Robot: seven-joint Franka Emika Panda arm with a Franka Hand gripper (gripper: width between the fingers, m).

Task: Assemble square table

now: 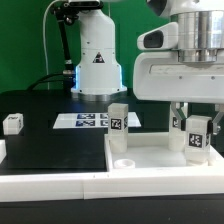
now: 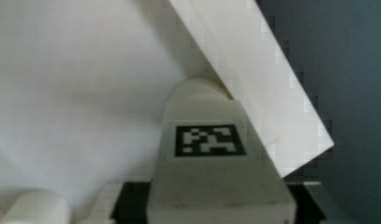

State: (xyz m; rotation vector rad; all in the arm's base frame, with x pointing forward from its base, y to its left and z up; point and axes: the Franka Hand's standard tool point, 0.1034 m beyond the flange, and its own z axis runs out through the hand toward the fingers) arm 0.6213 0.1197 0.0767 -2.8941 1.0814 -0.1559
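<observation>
The hand point(image 1: 196, 124) hangs low over the exterior view's right side of the square top point(image 1: 150, 165), pinching a tagged leg point(image 1: 197, 140) upright between its fingers. The tag faces the camera, and the leg's lower end sits right at the top's surface, though whether it touches is hard to call. From the wrist view the leg point(image 2: 213, 150) fills the gap between the dark pads point(image 2: 130, 203), its tag facing the lens, with the white top point(image 2: 80, 100) spread behind it. A second leg point(image 1: 118, 120) stands upright near the top's far corner, on the exterior view's left. A third leg point(image 1: 12, 123) sits well apart on the black counter point(image 1: 40, 145), to the exterior view's left of the marker board point(image 1: 90, 121).
</observation>
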